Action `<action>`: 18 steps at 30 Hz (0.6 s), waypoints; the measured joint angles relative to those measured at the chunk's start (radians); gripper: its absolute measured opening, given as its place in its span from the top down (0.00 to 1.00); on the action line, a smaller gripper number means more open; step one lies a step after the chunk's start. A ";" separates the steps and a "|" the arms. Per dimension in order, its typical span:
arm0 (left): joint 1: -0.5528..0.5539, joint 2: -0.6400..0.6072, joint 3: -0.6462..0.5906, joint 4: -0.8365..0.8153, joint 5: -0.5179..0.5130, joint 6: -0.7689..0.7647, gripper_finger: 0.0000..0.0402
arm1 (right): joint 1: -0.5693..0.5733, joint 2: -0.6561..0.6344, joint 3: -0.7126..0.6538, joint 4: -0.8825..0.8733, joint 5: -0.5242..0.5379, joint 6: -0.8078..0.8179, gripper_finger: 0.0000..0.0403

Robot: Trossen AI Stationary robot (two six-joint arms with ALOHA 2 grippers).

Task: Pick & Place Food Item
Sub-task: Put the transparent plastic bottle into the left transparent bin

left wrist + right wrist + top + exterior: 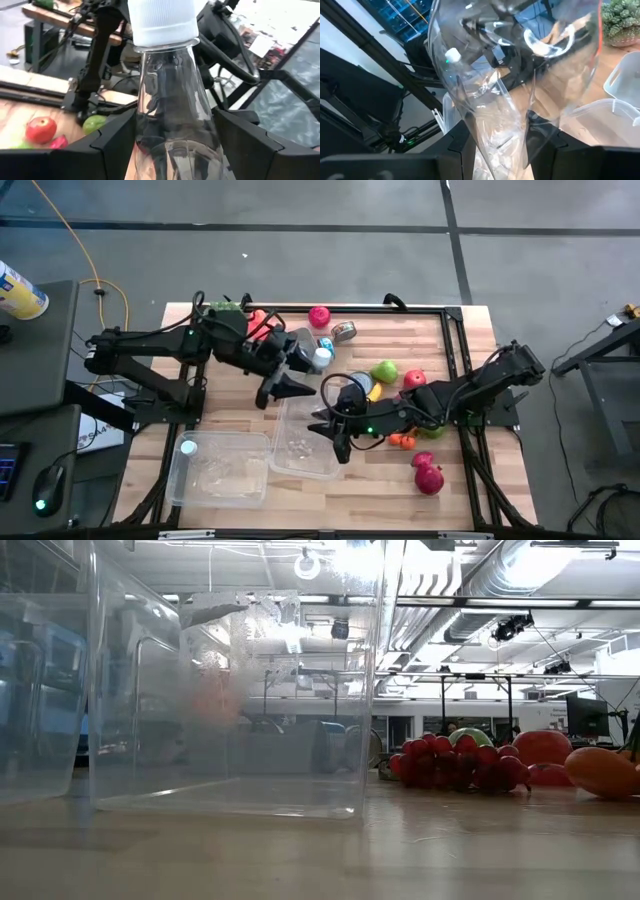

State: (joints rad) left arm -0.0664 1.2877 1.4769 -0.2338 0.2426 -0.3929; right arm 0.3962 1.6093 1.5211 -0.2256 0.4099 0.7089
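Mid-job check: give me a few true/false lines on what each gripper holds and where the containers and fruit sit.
1. The left gripper holds a clear bottle. True.
2. The bottle's cap is red. False: it is white.
3. The right gripper is empty. False: it grips a clear plastic piece.
4. Two clear containers sit near the table's front. True.
5. The grapes lie inside a container. False: they lie on the table.

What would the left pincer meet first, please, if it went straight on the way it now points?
The left pincer grips a clear bottle, so the white cap leads. Beyond it, the right arm looks first in line, though depth is unclear.
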 joint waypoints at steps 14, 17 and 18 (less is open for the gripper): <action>-0.005 0.000 0.000 -0.044 0.016 0.053 0.52 | -0.001 0.000 0.000 -0.010 -0.009 0.005 0.66; -0.006 -0.002 0.000 -0.046 0.016 0.056 0.52 | -0.001 0.000 0.000 -0.008 -0.008 0.004 0.61; -0.006 -0.004 0.000 -0.047 0.017 0.056 0.52 | -0.001 0.000 -0.001 -0.008 -0.008 0.005 0.59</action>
State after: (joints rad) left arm -0.0723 1.2835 1.4773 -0.2806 0.2596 -0.3374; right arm 0.3950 1.6096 1.5205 -0.2337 0.4023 0.7137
